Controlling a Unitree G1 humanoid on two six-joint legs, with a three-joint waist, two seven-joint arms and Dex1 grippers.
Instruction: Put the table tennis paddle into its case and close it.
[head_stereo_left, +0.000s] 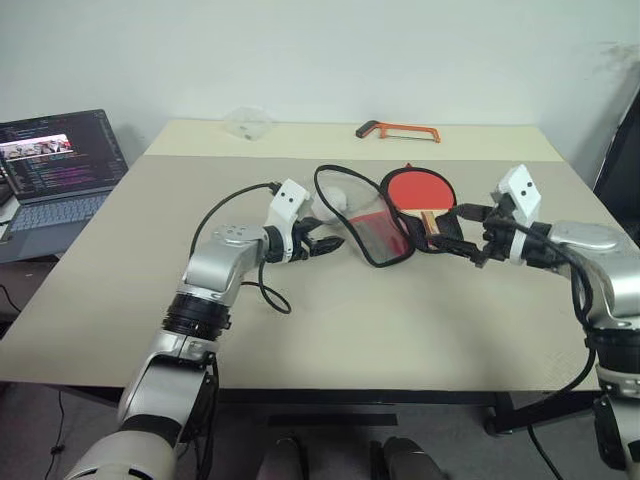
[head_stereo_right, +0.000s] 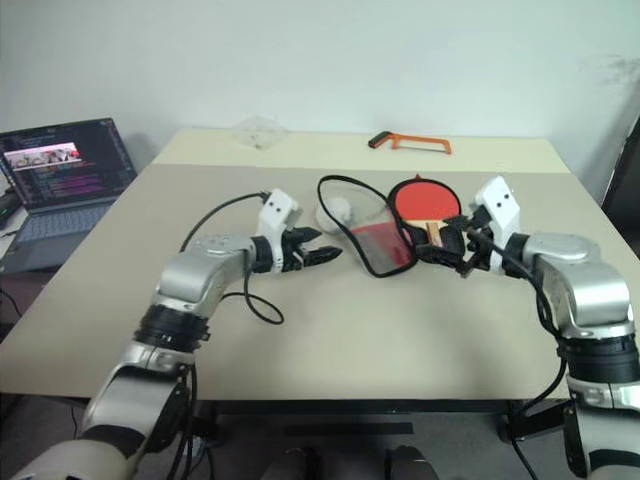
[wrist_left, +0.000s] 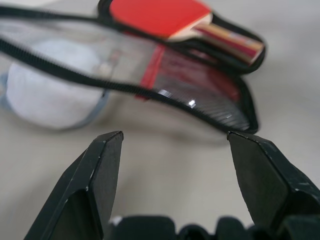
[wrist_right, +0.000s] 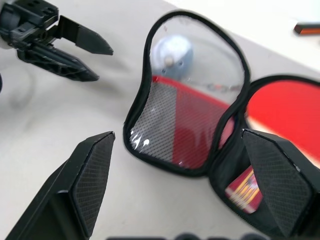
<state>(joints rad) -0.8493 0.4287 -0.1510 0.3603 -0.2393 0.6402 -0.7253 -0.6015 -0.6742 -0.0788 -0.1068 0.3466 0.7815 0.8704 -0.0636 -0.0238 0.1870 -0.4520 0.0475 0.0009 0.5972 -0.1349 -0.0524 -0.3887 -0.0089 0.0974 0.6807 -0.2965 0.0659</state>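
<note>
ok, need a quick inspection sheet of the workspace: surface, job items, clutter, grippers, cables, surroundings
Surface: beige rectangular table, paler strip along the far edge.
Job's things: red-faced table tennis paddle with pale wooden handle lies in the black half of the soft zip case; case unzipped, its clear-and-mesh flap laid open to the robot's left.
Clutter: orange-framed hacksaw and crumpled clear plastic piece near the far edge; small pale round object seen through the flap.
Grippers: left gripper open, beside the flap; right gripper open, by the paddle handle; both empty.
Cables: black cable looping along the left arm.
Surroundings: open laptop on a side desk at the left; white wall behind.
</note>
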